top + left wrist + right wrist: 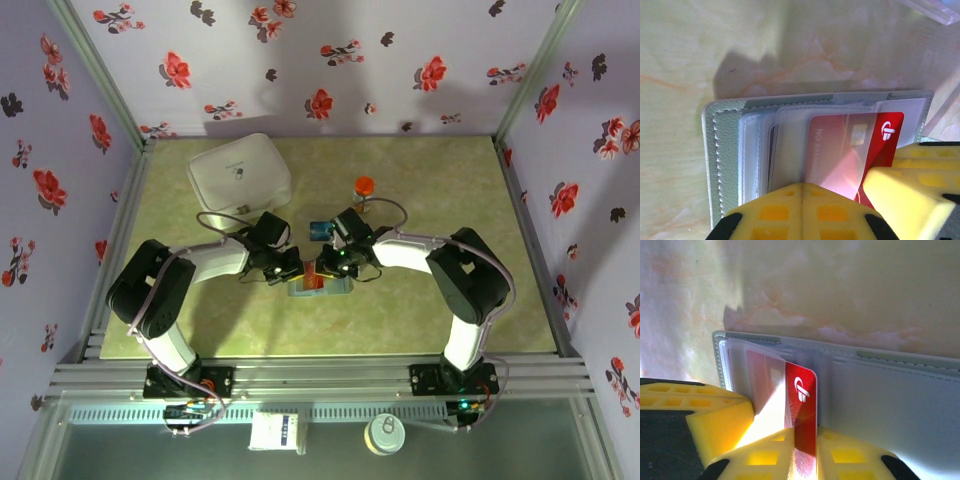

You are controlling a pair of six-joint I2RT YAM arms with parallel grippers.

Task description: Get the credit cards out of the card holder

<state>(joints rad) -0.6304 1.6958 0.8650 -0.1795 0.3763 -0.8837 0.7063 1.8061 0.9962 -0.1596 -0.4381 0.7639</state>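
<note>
Claw (805, 452), right, part open around red card (802, 390)

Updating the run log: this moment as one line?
left tool shut, resting on card holder | right tool part open around red card, partly out | blue card on table

Back wall (330, 60), left wall (50, 150) & right wall (590, 150): pale lilac w/ red and black flower print. Soft grey shadows on back wall, top centre. Slanted metal corner posts (95, 70) at upper left & upper right. Table top (450, 180) mid-frame: yellow-green, marbled. Up close in both wrist views it's pale cream w/ faint orange veins, brightly lit, w/ darker shadow patches. Ribbed aluminium rails (320, 380) run across the table's near edge, lower frame. Below them, a dark grey-green strip (120, 450) along the bottom.
</note>
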